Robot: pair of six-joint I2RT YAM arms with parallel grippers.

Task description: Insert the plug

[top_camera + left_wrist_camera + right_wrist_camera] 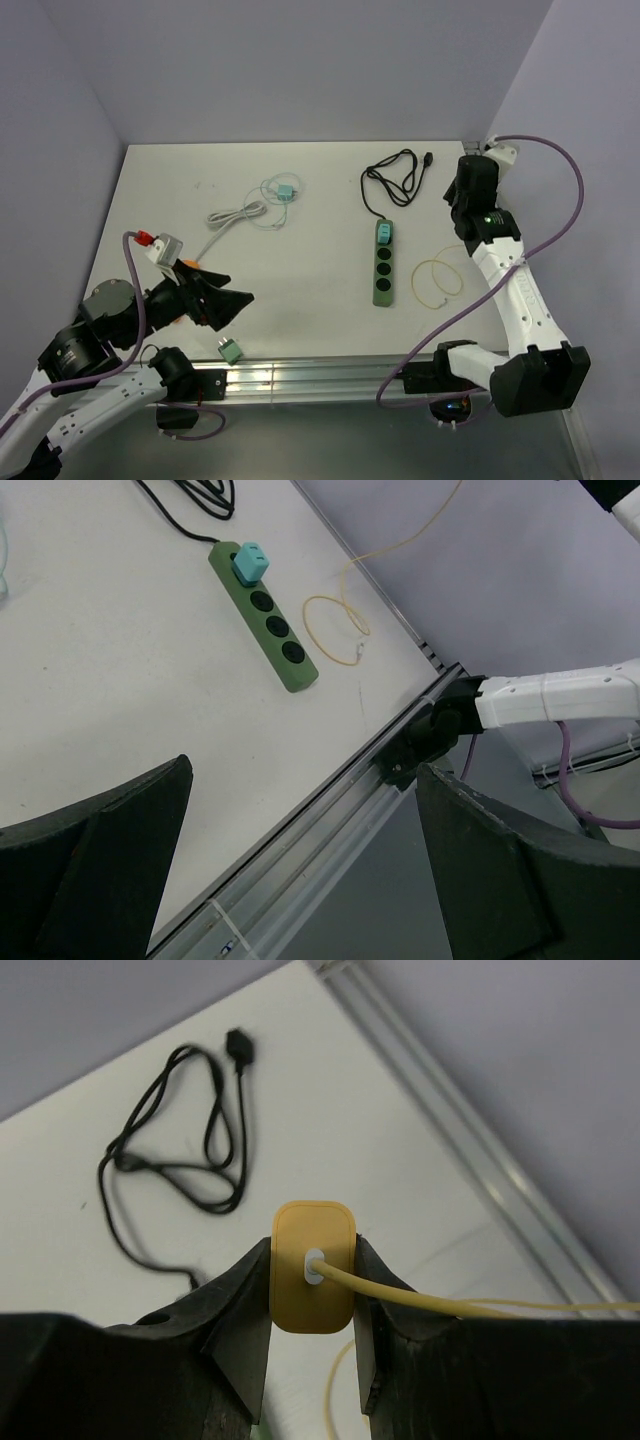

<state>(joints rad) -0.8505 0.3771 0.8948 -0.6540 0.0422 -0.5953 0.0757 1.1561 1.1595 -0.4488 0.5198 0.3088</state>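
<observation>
One yellow plug [313, 1278] is clamped between the two fingers [245, 1300] of the right gripper [312, 1300], and its single yellow cable [450, 1305] is trailed off across one finger. One black cable [180, 1150] is seen coiled beyond the fingertips. The left gripper [300, 775] is spread wide, with nothing held. Beyond its two fingers one green power strip [290, 660] is laid, with three sockets free and one teal plug [251, 562] seated.
</observation>
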